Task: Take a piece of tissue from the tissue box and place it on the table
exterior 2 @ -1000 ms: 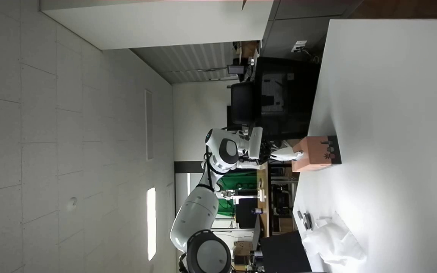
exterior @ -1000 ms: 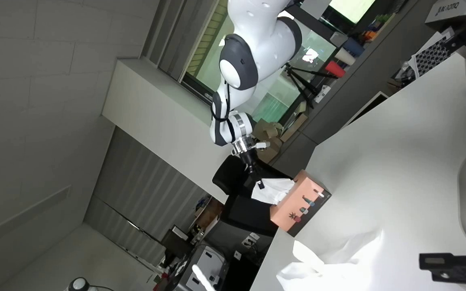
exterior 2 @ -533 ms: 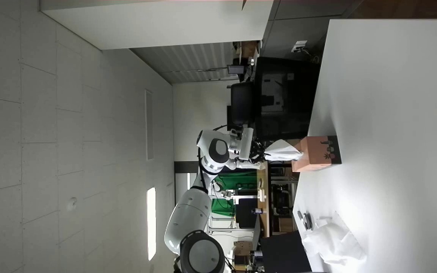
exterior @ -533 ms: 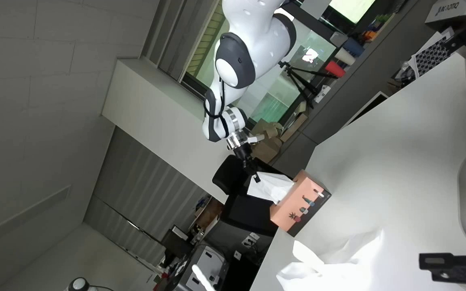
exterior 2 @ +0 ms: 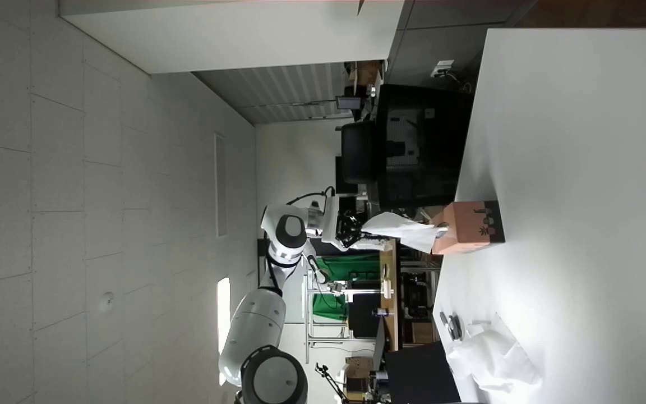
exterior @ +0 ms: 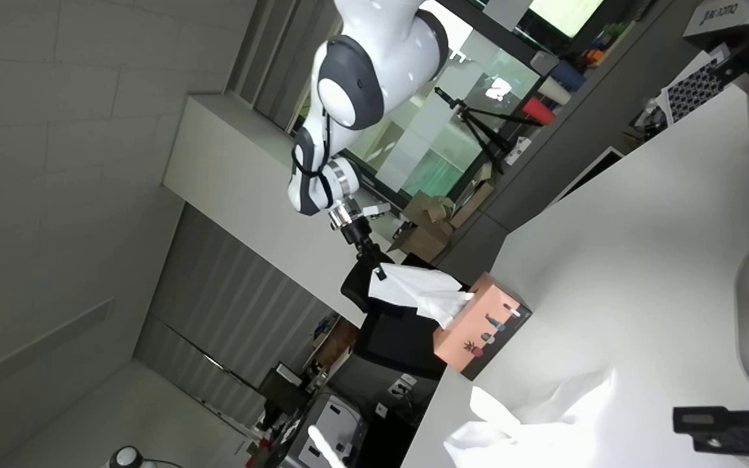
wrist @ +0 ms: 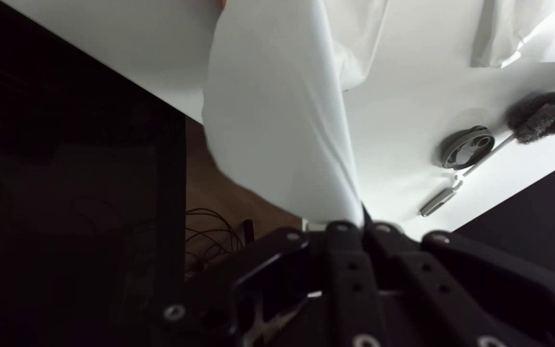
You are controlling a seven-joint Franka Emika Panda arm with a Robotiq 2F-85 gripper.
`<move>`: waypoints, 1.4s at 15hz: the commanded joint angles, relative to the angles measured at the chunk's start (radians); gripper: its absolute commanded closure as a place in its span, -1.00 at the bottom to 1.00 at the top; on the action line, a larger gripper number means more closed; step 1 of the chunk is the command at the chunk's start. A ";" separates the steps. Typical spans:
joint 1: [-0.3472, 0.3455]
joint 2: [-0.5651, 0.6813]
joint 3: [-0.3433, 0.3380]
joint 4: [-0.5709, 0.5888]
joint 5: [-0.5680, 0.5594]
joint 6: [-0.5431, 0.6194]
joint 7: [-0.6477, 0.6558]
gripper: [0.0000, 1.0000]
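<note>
Robotics lab, apparently: robot arm (exterior: 352,84), black tripod (exterior: 465,112), cardboard boxes (exterior: 424,243).

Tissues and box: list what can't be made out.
Inside of the tissue box: hidden by its walls in both exterior views.
Box-side end of the piece of tissue: cut off by the wrist view's top edge.
Its pinched part: hidden by the gripper, wrist view.
White heap: cut off by an exterior view's bottom edge.

A black tripod (exterior: 470,115) stands upper right in an exterior view; a fluffy grey object (wrist: 545,118) lies at the wrist view's right.
</note>
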 commanded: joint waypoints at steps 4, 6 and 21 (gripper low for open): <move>0.033 -0.077 0.020 -0.026 0.017 -0.132 0.010 1.00; 0.039 -0.083 0.035 -0.033 0.027 -0.193 -0.002 1.00; 0.052 -0.074 0.167 -0.115 0.089 -0.849 -0.125 1.00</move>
